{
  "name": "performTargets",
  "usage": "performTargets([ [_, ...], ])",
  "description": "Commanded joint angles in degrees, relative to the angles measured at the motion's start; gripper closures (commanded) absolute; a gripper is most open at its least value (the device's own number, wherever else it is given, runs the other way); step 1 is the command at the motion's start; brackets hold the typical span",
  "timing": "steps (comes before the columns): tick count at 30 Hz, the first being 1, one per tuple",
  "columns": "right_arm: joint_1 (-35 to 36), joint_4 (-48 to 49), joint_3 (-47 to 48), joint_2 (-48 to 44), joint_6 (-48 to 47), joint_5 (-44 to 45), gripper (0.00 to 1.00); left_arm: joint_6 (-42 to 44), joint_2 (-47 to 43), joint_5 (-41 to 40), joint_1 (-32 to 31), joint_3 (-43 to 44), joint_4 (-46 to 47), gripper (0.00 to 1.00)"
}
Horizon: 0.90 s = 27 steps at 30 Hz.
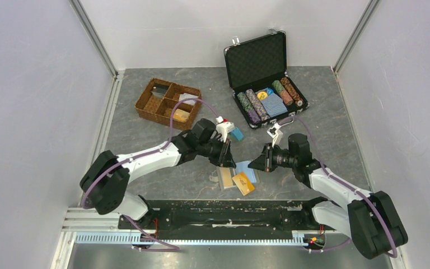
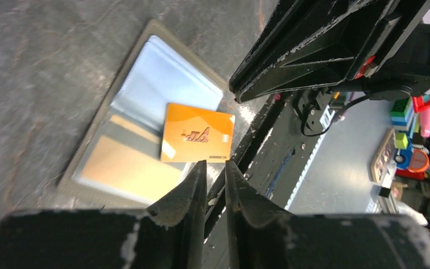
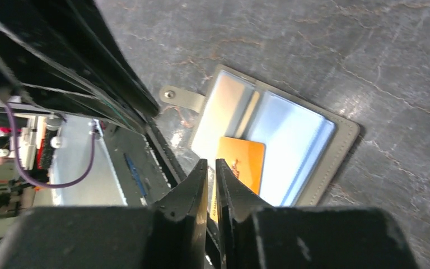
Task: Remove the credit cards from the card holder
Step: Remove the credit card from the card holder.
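The grey-tan card holder [image 1: 225, 178] lies open on the table near the front edge. It also shows in the left wrist view [image 2: 102, 115] and the right wrist view [image 3: 341, 134], where its side tab [image 3: 182, 98] is visible. An orange card [image 1: 243, 183] [image 2: 197, 133] [image 3: 242, 162] lies loose on top of it, overhanging the near side. Light blue cards [image 3: 291, 129] [image 2: 162, 73] sit in its slots. My left gripper [image 1: 224, 154] [image 2: 213, 163] hovers shut and empty just above the holder's left part. My right gripper [image 1: 257, 162] [image 3: 210, 162] hovers shut over its right side by the orange card.
A brown wicker tray [image 1: 168, 102] stands at the back left. An open black chip case [image 1: 263, 73] stands at the back right. A small light blue flat piece [image 1: 236, 133] lies behind the left gripper. A black rail [image 1: 218, 216] runs along the front edge, close to the holder.
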Motion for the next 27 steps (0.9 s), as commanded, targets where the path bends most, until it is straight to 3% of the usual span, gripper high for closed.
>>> performTargets([
  [1,2.6,-8.8,4.5,1.9,-8.4,7.2,0.83,-2.0,-6.1,-10.4,0.5,-2.5,-3.5,0.73],
  [6,6.7,-14.0,5.9,5.3,-11.4,12.1,0.66,-10.2,-11.3,-13.0,0.3,-12.1,2.9,0.68],
  [10,8.2,-18.5,5.0,4.6,-11.0,16.8,0.57,-15.4,-15.0,-14.3,-0.8,-17.4,5.4,0.66],
  [12,8.3,-20.0,4.3,4.0,-10.9,17.7,0.53,-18.4,-16.5,-15.6,-2.0,-19.3,8.4,0.61],
  [19,9.2,-19.4,0.5,1.1,-7.2,19.0,0.52,-28.2,-18.5,-21.6,-8.9,-27.0,19.7,0.50],
  [27,11.5,-15.2,-4.5,-2.6,-0.2,19.4,0.57,-32.8,-15.1,-26.9,-16.3,-28.9,23.8,0.49],
])
